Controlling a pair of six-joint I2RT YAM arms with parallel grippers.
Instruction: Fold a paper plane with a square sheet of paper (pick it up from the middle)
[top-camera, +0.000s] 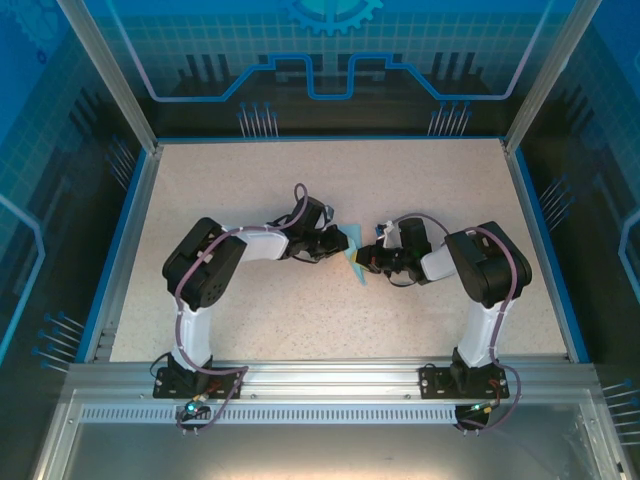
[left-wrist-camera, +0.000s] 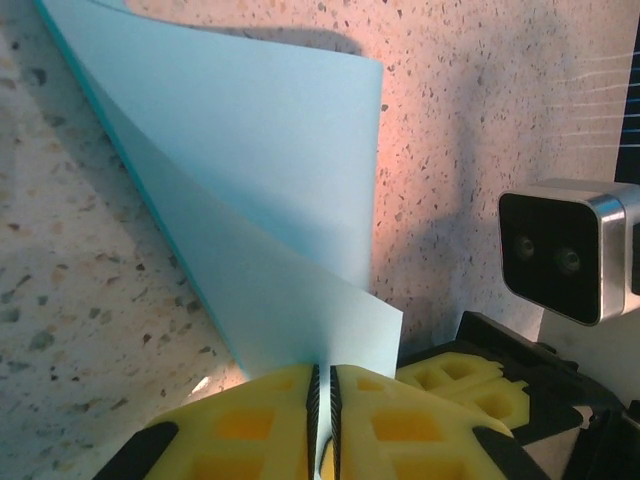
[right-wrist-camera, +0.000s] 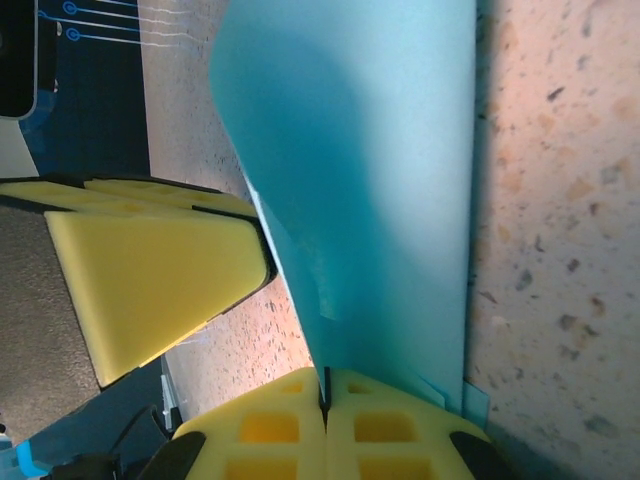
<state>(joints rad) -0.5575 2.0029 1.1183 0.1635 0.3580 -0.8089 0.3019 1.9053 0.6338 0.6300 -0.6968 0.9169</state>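
The light-blue square sheet of paper hangs between my two grippers at the table's middle, folded over into a narrow pointed shape. In the left wrist view the paper rises in two curved layers from my left gripper, whose yellow jaws stand almost together with the sheet's edge pinched between the black pads. In the right wrist view the paper bends up from my right gripper, whose jaws are pressed together on its lower edge. My left gripper and right gripper nearly touch each other.
A speckled beige tabletop with blue edging lies all round the arms. The right wrist camera and a right finger sit close beside my left jaws. A left finger stands just left of the paper.
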